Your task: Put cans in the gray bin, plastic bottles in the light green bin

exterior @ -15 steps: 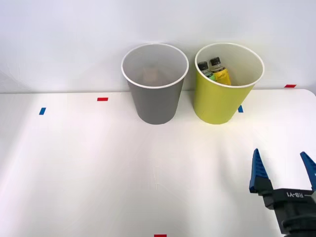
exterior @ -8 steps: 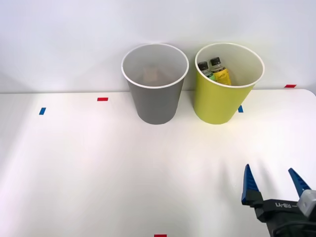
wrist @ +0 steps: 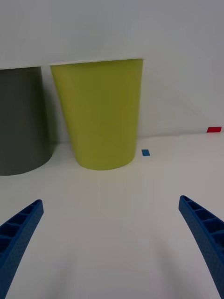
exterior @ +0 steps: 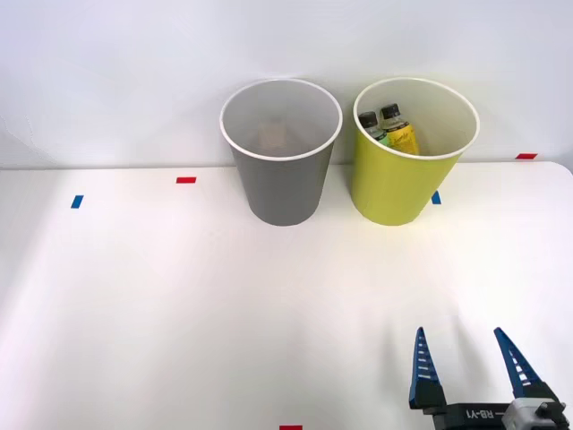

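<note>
Plastic bottles (exterior: pixel 390 128), two of them with black screw caps, stand inside the light green bin (exterior: pixel 403 184); one shows green, the other carries a yellow label, and they lean against the bin's left inner wall, close together. The light green bin stands upright at the far edge of the desk (exterior: pixel 179 305), right of the middle, against the pale wall behind. Just beside it on its left, near but not touching, stands the gray bin (exterior: pixel 282 179), also upright, with a white rim; something pale and brownish lies at its bottom, too dim to name.

In the wrist view the light green bin (wrist: pixel 100 117) and the gray bin (wrist: pixel 21 121) rise side by side from the desk, with a small blue tape mark (wrist: pixel 145 152) at the foot of the green one and a red tape mark (wrist: pixel 213 130) further along the far edge.

The right gripper (exterior: pixel 467 365) hovers over the near right corner of the desk, well apart from both bins, its blue ribbed jaws spread wide and holding nothing. More tape marks dot the desk: a red one (exterior: pixel 185 180) and a blue one (exterior: pixel 76 202) toward the far left, and a red one (exterior: pixel 290 427) at the near edge.
</note>
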You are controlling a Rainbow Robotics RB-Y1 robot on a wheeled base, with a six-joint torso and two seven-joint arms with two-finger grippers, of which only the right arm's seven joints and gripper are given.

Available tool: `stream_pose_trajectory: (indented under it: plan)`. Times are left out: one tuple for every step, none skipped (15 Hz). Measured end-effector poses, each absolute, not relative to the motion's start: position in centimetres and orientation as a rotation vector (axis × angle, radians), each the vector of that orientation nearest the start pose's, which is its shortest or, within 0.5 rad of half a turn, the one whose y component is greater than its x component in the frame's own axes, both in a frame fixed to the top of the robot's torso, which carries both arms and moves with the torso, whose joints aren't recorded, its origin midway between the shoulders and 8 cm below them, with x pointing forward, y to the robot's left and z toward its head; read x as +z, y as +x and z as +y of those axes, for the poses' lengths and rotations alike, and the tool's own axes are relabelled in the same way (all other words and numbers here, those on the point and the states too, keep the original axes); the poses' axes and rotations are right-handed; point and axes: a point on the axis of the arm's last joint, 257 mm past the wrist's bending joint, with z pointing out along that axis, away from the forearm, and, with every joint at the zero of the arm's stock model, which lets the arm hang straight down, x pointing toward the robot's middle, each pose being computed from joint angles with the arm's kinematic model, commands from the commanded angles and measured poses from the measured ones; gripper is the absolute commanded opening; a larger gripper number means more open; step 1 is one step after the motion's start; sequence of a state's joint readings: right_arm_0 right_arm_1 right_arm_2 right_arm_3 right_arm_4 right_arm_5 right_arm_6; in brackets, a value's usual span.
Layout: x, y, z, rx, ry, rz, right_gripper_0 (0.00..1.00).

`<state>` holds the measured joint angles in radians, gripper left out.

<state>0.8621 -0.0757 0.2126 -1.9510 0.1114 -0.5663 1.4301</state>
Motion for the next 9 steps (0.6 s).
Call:
stream_pose_trajectory:
  plan:
    - [-23.9, 29.0, -22.5, -0.021, -0.017, 1.45, 1.0]
    - [-24.1, 28.7, -22.3, -0.056, -0.052, 1.455, 1.0]
    - [-24.4, 28.4, -21.8, -0.07, -0.076, 1.461, 1.0]
    - [-24.6, 28.1, -21.1, -0.07, -0.093, 1.468, 1.0]
    - [-24.8, 27.8, -20.5, -0.062, -0.098, 1.474, 1.0]
    - [-25.0, 27.5, -19.9, -0.047, -0.106, 1.48, 1.0]
    - [-25.1, 27.1, -19.4, -0.033, -0.108, 1.484, 1.0]
    - [-25.2, 26.8, -19.0, -0.027, -0.115, 1.487, 1.0]
    - [-25.3, 26.5, -18.9, -0.034, -0.129, 1.491, 1.0]
